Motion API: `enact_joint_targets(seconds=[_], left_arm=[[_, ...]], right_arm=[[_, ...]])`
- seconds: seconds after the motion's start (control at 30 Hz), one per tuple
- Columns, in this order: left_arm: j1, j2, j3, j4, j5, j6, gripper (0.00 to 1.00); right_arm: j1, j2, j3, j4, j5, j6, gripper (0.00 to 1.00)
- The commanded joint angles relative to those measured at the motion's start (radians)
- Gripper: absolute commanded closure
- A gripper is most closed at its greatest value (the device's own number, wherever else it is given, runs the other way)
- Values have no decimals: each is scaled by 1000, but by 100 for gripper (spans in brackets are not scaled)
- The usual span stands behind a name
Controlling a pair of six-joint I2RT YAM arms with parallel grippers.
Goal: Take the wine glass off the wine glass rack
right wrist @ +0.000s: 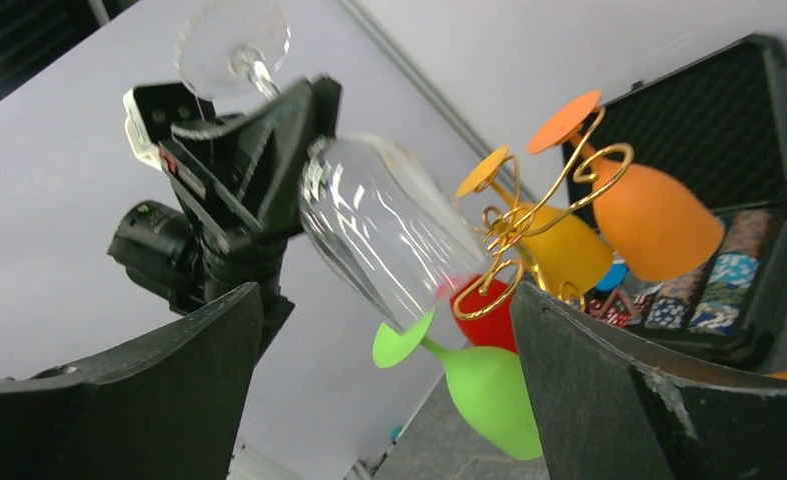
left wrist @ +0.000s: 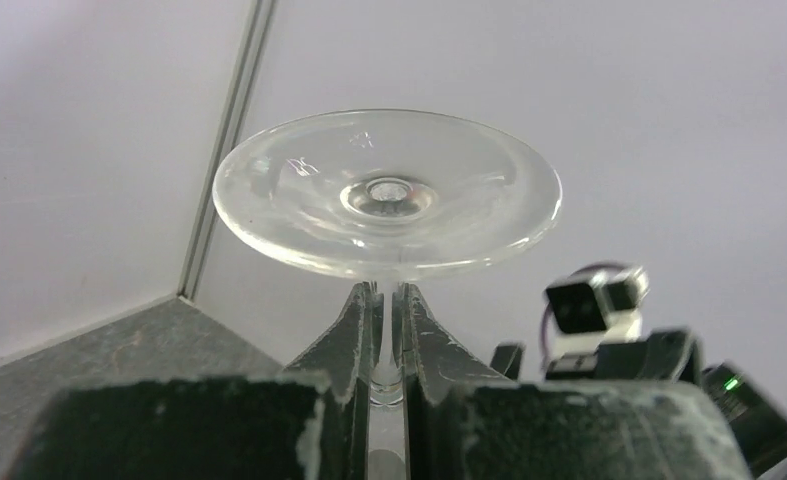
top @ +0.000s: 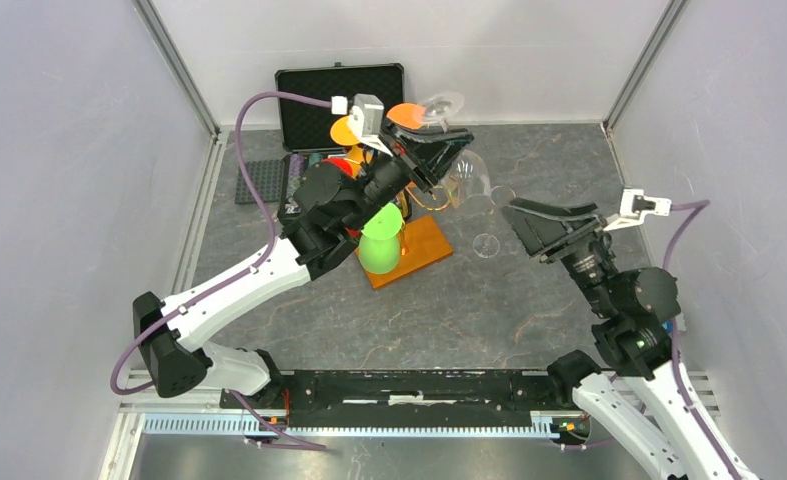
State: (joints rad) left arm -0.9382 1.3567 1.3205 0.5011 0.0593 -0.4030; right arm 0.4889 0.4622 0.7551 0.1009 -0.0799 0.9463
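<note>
Jaws of the left gripper (left wrist: 389, 305) are clenched on the thin stem of the clear wine glass (left wrist: 387, 195), just under its foot. The glass is carried upside down, foot uppermost and bowl hanging below at a tilt. In the right wrist view the bowl (right wrist: 389, 230) lies just beside the golden wire of the wine glass rack (right wrist: 514, 225), with its rim near a lower curl and near the red glass (right wrist: 489, 320). Whether the rim touches the wire cannot be told. No wire is seen around the foot or the stem, so the glass is judged already unhooked and the step in hand is the carry-away. Jaws of the right gripper (top: 531, 228) are spread wide and hold nothing. It hovers above the bench (top: 529, 310), to the right of the rack. An orange glass (right wrist: 659, 220), a yellow glass (right wrist: 559, 250) and a green glass (right wrist: 484, 390) hang on the rack, with the black case (top: 339, 100) behind. The next move is judged to call for a hand-off of the glass to the right gripper, with the tilt held so that the rim is not caught on the curled arms or knocked against the hanging glasses. As the glass is inverted, a turn-over or a hand-off to the right gripper would be needed before an upright set-down on the bench.
</note>
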Motion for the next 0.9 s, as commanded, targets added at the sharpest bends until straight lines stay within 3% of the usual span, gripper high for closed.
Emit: enact_joint_targets(seconds=[0.0,0.23,0.43,0.7,0.87], left_arm=[[-3,-22,73,126,-162,-208,98],[-3,-22,57,158,-189,-251,98],[-4,-16,41,199,-163,-312,98],[-4,-18,10,255,-117,-326,98],[-2,-21,-13,262,-116,-348,98]], right_arm=[[0,56,-49,239,-162,69,4],[0,99,-96,535,-258,166,18],[0,158,-74,560,-271,198,28],[0,220,-114,794,-272,269,36],[0,238,-92,843,-266,250,41]])
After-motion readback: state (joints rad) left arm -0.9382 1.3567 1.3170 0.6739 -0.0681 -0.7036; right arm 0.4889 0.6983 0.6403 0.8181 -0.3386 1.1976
